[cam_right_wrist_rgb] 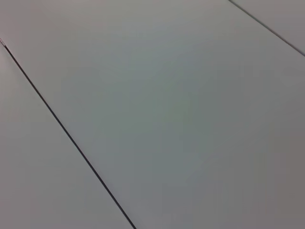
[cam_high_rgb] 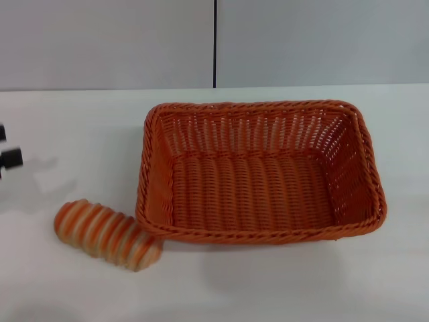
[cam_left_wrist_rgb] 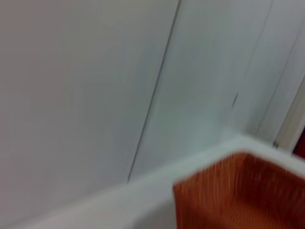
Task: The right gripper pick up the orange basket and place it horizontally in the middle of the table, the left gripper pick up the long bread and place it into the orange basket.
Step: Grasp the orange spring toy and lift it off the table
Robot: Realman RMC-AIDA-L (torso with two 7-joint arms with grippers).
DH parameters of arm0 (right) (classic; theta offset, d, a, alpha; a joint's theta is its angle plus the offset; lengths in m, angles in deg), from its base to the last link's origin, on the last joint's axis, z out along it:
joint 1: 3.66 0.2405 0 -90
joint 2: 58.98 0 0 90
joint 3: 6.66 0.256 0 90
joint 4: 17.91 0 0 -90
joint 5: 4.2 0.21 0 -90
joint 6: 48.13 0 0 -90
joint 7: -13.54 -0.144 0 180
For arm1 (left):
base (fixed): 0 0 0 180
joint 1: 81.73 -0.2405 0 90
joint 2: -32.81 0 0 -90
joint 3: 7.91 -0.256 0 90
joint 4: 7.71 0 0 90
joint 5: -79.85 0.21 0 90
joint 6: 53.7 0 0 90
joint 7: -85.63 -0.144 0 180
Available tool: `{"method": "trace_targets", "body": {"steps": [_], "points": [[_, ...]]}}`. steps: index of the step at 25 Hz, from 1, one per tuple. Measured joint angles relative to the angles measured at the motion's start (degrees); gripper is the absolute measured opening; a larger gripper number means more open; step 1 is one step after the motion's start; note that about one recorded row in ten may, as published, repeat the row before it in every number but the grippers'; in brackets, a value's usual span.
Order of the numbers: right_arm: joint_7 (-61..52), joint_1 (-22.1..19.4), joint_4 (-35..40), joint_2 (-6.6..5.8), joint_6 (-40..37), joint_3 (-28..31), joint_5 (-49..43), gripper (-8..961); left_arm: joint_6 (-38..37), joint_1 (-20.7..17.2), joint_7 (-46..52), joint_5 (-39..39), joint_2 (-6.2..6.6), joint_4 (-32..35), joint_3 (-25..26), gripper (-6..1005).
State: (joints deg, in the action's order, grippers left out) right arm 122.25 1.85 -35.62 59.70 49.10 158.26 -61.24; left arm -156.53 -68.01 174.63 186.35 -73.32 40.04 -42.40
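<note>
A large orange basket [cam_high_rgb: 260,172] sits on the white table [cam_high_rgb: 281,288], with its long sides running across the head view from left to right. It rests flat and upright, roughly in the middle of the tabletop, and its woven floor holds nothing. A braided rim runs around the top, and the openwork sides slope outward.

The long bread [cam_high_rgb: 107,235], a small loaf with orange and cream stripes, lies on the table just outside the basket's near left corner. Its right end comes right up to that corner; whether the two touch cannot be told. The loaf lies at a slant, its left end slightly farther from the robot than its right end.

The left gripper [cam_high_rgb: 8,155] shows only as a small dark piece at the far left edge of the head view, above the table and farther back than the bread. It is well apart from the loaf, holding nothing, and its fingers are spread.

The left wrist view shows pale wall panels, the table's far edge and one corner of the basket [cam_left_wrist_rgb: 243,193]. The right wrist view shows only pale panels with thin dark seams. The right gripper appears in no view.
</note>
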Motion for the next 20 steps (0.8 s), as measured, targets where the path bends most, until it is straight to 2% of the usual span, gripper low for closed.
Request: {"method": "trace_targets", "body": {"steps": [3, 4, 5, 9, 10, 11, 20], "points": [[-0.02, 0.3, 0.78, -0.06, 0.25, 0.02, 0.02, 424, 0.46, -0.04, 0.15, 5.0, -0.53, -0.11, 0.74, 725], [-0.02, 0.64, 0.94, -0.07, 0.32, 0.03, 0.02, 424, 0.95, 0.17, 0.07, 8.09, -1.33, -0.2, 0.9, 724], [-0.02, 0.64, 0.94, -0.07, 0.32, 0.03, 0.02, 424, 0.95, 0.17, 0.07, 8.09, -1.33, -0.2, 0.9, 723], [0.01, 1.63, 2.09, -0.08, 0.34, 0.04, -0.04, 424, 2.78, 0.77, -0.31, 12.1, -3.35, -0.22, 0.86, 722], [0.01, 1.63, 2.09, -0.08, 0.34, 0.04, -0.04, 424, 2.78, 0.77, -0.31, 12.1, -3.35, -0.22, 0.86, 721], [0.05, 1.73, 2.22, -0.11, 0.34, 0.01, -0.07, 424, 3.6, 1.0, -0.43, 13.01, -4.09, -0.21, 0.74, 721], [0.29, 1.47, 2.43, -0.02, 0.21, -0.59, -0.53, 422, 6.39, 0.98, -1.3, 14.18, -5.72, -0.37, 0.66, 719]]}}
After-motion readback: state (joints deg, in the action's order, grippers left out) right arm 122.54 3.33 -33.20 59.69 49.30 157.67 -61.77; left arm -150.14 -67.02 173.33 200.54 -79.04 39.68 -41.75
